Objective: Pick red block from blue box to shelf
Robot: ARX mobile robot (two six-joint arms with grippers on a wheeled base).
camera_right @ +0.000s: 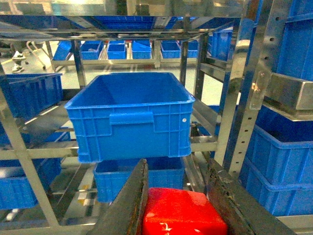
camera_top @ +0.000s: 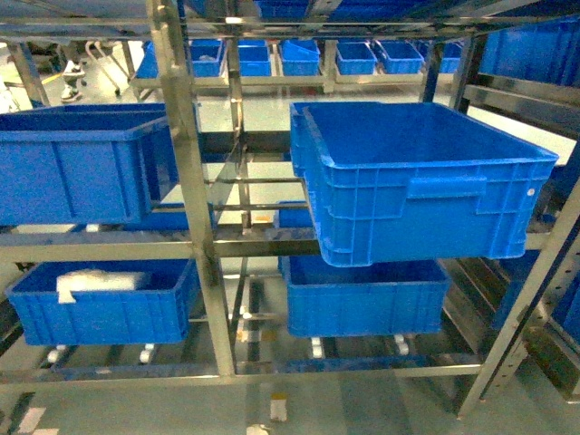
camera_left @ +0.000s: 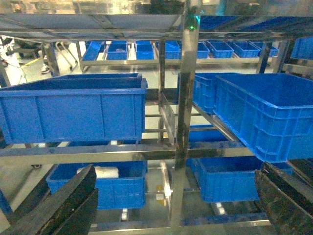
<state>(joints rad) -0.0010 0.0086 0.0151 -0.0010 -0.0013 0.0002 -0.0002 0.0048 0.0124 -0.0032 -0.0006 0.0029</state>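
Note:
In the right wrist view the red block sits low in the frame, pinched between the two dark fingers of my right gripper, which is shut on it. It hangs in front of the shelf, a rack of shiny steel posts and rails. My left gripper is open, its fingers at the bottom corners of the left wrist view with nothing between them, facing a shelf post. Blue boxes are in view. Neither gripper shows in the head view, which looks at the shelf.
A blue ribbed crate sticks out of the middle right bay, straight ahead of the held block. More crates fill the left bay and both lower bays. The lower left one holds a white bundle.

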